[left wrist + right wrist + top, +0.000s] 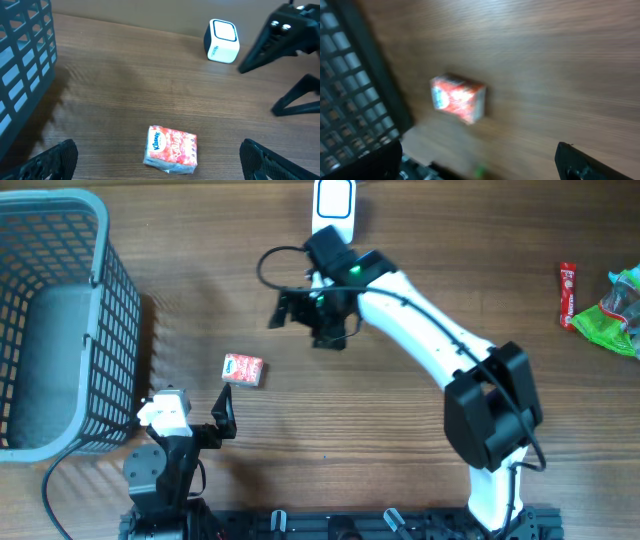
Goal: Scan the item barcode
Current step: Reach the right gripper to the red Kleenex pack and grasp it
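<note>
1. Left gripper (222, 418): nearest the base, low over the tabletop (380, 440). Its fingers (55, 160) are spread wide and hold nothing. The pack lies just ahead of them.
2. Tissue pack (171, 150): the task's item. It lies flat on the tabletop left of centre, near the basket (100, 240) but apart from it, and neither gripper touches it. It is judged light and soft, a film-wrapped wad that gives under pressure, with a wrap that is probably slick. It is best taken across two opposite edges with a moderate squeeze. That leaves the broad faces bare, since no barcode shows on the printed top and it may sit underneath.
3. Right gripper (305, 322): above the tabletop, beyond the pack. Its fingers (585, 162) are released, with nothing between them.
4. Scanner (333, 202): a white box at the far edge, well apart from the pack, which would have to be carried to it.
</note>
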Robot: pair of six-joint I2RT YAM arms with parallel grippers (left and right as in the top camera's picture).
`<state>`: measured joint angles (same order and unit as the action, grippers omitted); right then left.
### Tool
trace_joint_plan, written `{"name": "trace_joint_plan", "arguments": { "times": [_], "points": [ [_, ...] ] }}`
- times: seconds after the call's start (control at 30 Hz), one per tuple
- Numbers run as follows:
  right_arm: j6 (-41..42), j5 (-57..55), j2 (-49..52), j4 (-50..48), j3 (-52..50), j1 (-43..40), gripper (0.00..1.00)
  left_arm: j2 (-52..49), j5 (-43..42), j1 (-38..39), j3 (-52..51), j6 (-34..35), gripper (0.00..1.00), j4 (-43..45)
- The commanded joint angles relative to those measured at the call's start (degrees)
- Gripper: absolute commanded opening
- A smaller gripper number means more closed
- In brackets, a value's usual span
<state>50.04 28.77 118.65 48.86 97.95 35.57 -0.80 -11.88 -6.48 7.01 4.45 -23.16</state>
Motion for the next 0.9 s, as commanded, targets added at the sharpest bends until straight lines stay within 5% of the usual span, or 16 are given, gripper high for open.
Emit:
{"name": "trace_joint_plan", "arguments": {
  "times": [0.0,0.03,0.23,0.37,0.43,0.47,0.53,0.7,0.87],
  "points": [
    [12.0,0.9,4.8,-4.4,-0.2,4.5,0.91,0.3,-0.1,0.0,-0.2,0.5,1.00,0.2],
    [14.9,0.8,6.2,-5.8,-0.2,6.5,0.81,0.3,-0.1,0.0,-0.2,0.5,1.00,0.2],
    [16.5,-7.1,10.4,-9.9,-0.2,11.3,0.78,0.3,-0.1,0.0,-0.2,0.5,1.00,0.2],
    [16.0,-9.6,13.4,-10.3,-0.2,12.1,0.68,0.3,-0.1,0.0,-0.2,0.5,1.00,0.2],
    [15.9,-11.9,15.2,-9.8,-0.2,12.1,0.51,0.3,-0.1,0.0,-0.2,0.5,1.00,0.2],
    [15.6,-13.9,16.0,-9.0,-0.2,12.0,0.30,0.3,-0.1,0.0,-0.2,0.5,1.00,0.2],
    [14.1,-14.4,16.1,-8.5,-0.2,12.0,0.04,0.3,-0.1,0.0,-0.2,0.5,1.00,0.2],
    [14.6,5.6,11.6,-4.3,-0.1,9.7,0.04,0.3,-0.1,0.0,-0.2,0.5,1.00,0.2],
    [26.0,32.2,8.2,8.5,-0.1,2.9,0.04,0.3,-0.1,0.0,-0.2,0.5,1.00,0.2]
  ]
}}
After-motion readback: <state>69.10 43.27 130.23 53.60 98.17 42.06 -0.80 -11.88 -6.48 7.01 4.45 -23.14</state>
